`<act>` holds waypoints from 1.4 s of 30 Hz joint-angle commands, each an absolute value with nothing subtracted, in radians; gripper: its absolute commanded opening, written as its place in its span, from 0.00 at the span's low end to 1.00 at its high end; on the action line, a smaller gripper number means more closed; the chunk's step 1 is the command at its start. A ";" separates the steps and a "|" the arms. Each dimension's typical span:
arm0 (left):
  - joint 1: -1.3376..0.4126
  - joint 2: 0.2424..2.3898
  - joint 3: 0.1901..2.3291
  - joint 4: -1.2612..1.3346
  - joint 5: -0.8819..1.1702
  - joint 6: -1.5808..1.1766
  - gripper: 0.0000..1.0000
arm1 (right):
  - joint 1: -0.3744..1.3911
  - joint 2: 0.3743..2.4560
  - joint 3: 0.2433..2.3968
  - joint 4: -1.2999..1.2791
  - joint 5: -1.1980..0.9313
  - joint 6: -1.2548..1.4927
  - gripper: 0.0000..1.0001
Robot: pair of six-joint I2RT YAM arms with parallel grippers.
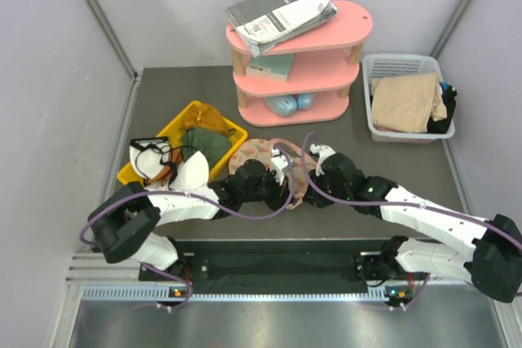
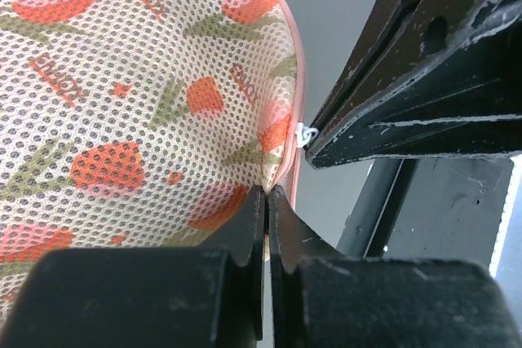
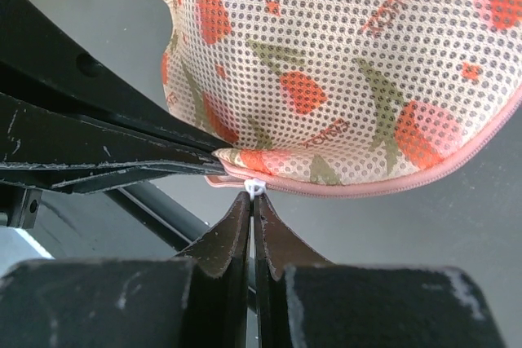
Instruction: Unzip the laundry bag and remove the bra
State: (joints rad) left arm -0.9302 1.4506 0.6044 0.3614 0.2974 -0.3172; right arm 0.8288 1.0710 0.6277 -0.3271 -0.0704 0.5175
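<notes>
Two arms meet at one zipped pouch in the middle of the table.
Both arms reach inward and low, their tips almost touching at the near rim of the single oval cream-pink mesh laundry bag (image 1: 254, 154) with fruit print and pink trim. The left gripper (image 2: 267, 196) is pinched closed on the bag's edge fabric. The right gripper (image 3: 251, 199) is clamped on the one small white zip pull (image 3: 255, 188). A short red word repeats across the print, too warped to read.
</notes>
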 commanded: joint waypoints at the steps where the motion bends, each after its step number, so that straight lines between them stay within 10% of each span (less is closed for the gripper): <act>1: -0.933 1.434 0.583 0.400 0.279 -0.319 0.00 | 0.842 1.037 0.644 -0.334 -0.026 0.517 0.00; 18: -0.933 1.278 0.492 0.318 0.218 -0.340 0.02 | 0.762 1.042 0.647 -0.391 0.017 0.431 0.00; 21: -0.933 1.266 0.506 0.275 0.187 -0.362 0.49 | 0.764 1.048 0.646 -0.383 0.006 0.428 0.00; 24: -0.933 1.232 0.529 0.189 0.085 -0.370 0.65 | 0.764 1.037 0.640 -0.387 0.006 0.426 0.00; 31: -0.908 1.138 0.537 0.020 -0.222 -0.524 0.85 | 0.765 0.999 0.609 -0.388 -0.037 0.437 0.00; 42: -0.821 1.284 0.511 0.159 -0.164 -0.600 0.89 | 0.795 0.953 0.557 -0.365 -0.083 0.480 0.00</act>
